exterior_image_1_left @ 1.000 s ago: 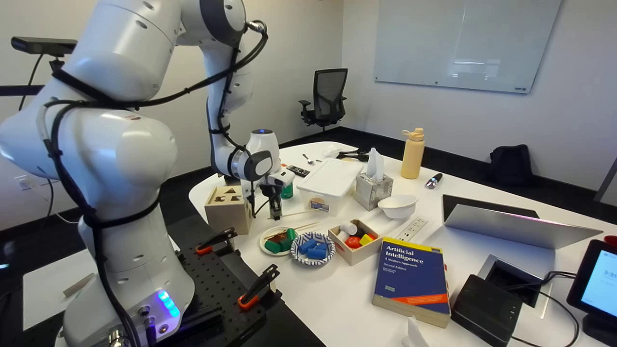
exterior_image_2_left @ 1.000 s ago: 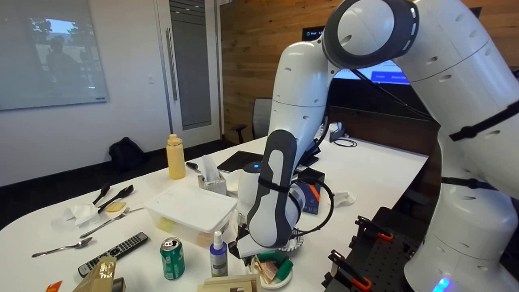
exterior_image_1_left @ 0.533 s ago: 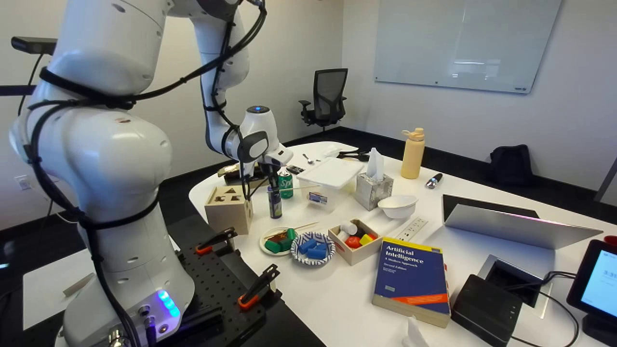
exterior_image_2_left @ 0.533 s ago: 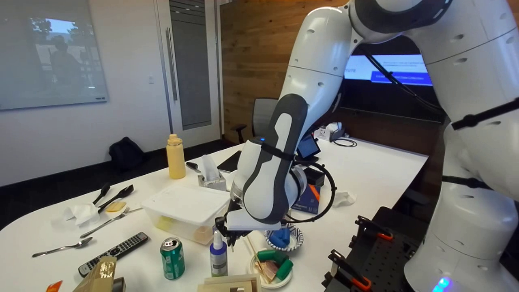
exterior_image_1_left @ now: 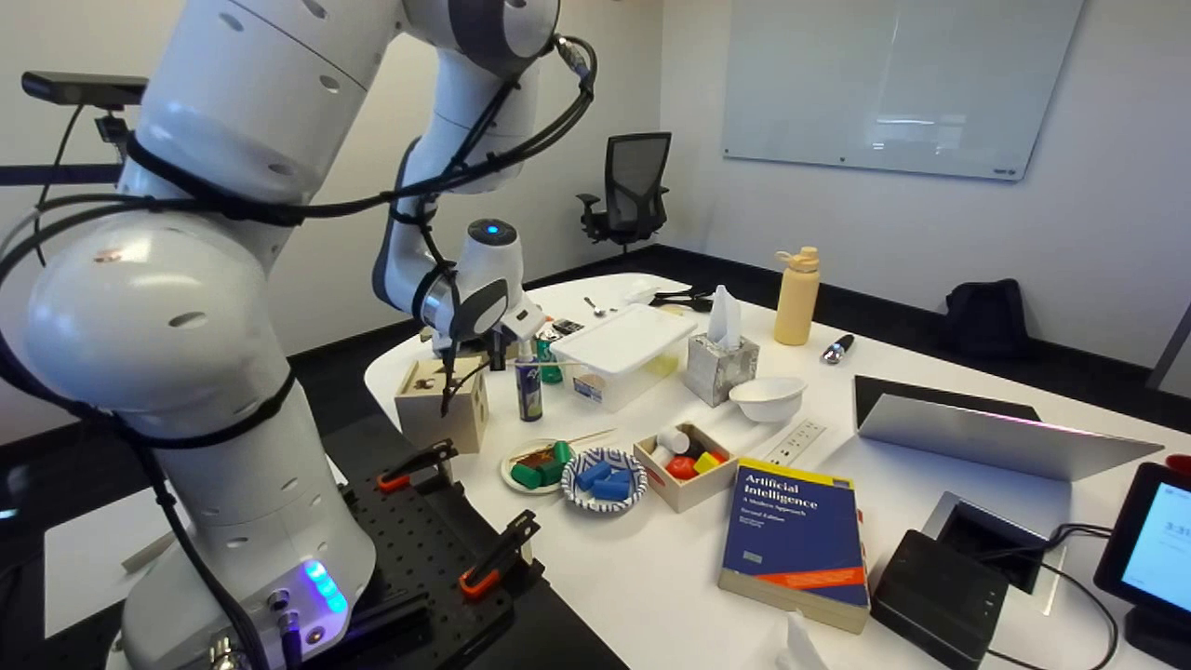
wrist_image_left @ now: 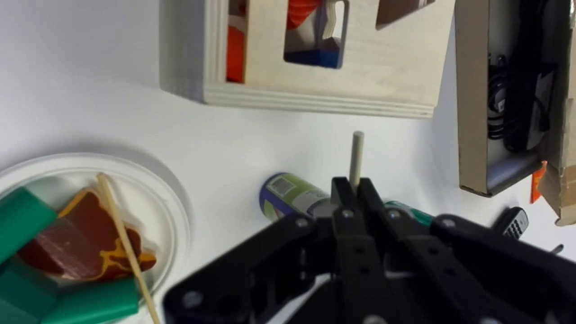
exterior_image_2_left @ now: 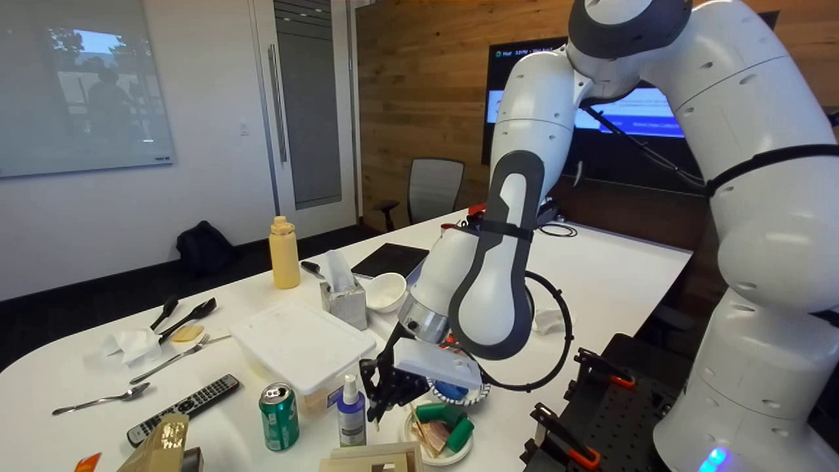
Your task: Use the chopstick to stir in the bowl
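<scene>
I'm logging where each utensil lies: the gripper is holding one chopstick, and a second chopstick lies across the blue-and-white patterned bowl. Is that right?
Not quite: the resting place is wrong. The second chopstick lies across the white plate with the green pieces, as the wrist view shows. The rest stands: the gripper is holding one chopstick.

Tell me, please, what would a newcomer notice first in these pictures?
Most likely the big white arm, arching over the crowded table. In the wrist view, its hand grips a thin pale chopstick. In both exterior views, a yellow bottle stands beyond the tissue box.
</scene>
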Controlling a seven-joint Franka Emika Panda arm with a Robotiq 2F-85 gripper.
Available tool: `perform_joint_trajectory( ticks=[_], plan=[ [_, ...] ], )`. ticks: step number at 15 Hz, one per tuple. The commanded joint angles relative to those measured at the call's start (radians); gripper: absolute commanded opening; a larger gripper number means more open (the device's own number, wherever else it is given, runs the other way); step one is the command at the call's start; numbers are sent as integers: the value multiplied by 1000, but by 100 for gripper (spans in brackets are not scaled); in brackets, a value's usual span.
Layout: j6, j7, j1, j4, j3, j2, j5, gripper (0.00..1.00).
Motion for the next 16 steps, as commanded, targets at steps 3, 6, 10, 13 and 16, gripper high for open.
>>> perform_joint_trajectory(
  ticks=[3, 6, 10, 13, 16],
  plan=[
    [-1, -35, -393, -149, 160, -20, -92, 1],
    [-3, -100, -569, -188, 202, 51, -133, 1],
    [-12, -180, -646, -177, 148, 187, -204, 1],
    [-18, -202, -692, -172, 98, 271, -280, 1],
    [-17, -204, -725, -167, 42, 296, -342, 1]
  ],
)
